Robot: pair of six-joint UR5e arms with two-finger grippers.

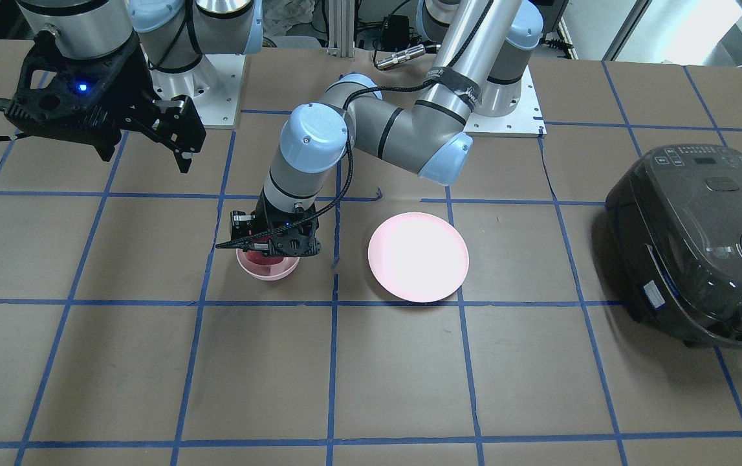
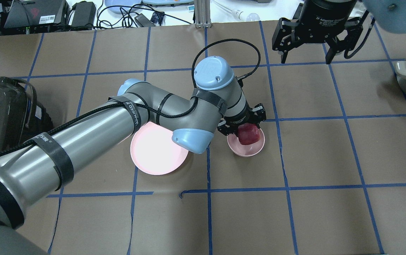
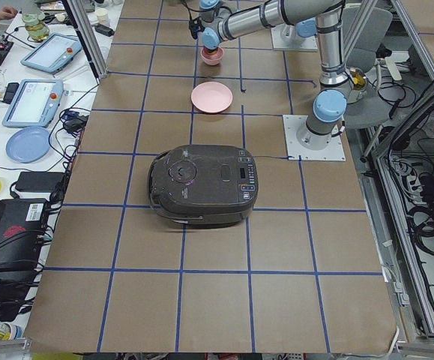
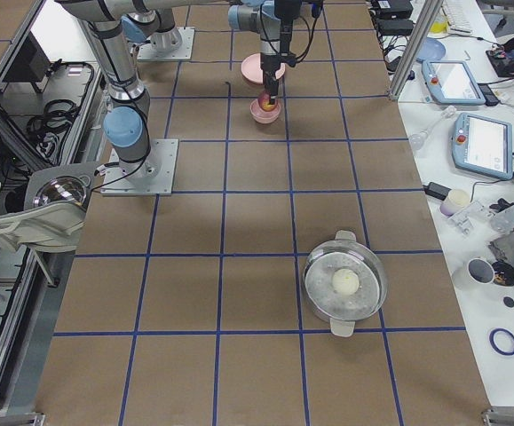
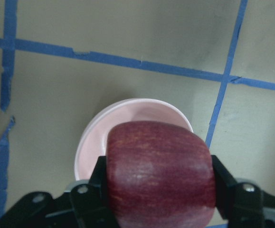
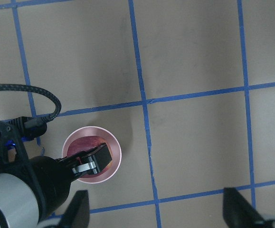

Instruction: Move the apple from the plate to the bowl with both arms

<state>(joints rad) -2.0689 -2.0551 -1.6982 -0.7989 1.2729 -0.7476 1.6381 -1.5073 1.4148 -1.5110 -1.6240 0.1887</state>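
The left arm's black two-finger gripper [image 1: 272,244] is clamped on the dark red, blocky apple [image 5: 158,166], one finger [image 5: 99,183] pressed to each flank. The apple hangs inside the outline of the small, deep, pale pink bowl [image 2: 247,153]. Both the overhead and the front view show it shifted toward the top of the rim, so it probably sits a little above the bowl and not hard on its floor. I cannot tell whether the two touch.

The wide, shallow pale pink plate [image 2: 156,156] lies bare just to the bowl's left, on the robot's left side, partly under that arm's elbow.

What matters for the next move is that the bowl is straight below the held apple. The right wrist view, looking down from high up, shows red framed by pink rim all round. By my reading, only a short drop and a release are left, with no sideways travel.

The right gripper [image 2: 307,53] hovers high over the far right of the table, well apart from the bowl, fingers spread and holding nothing. The left is much the nearer arm.

A dark rice cooker [image 1: 700,246] stands at the table's far left.
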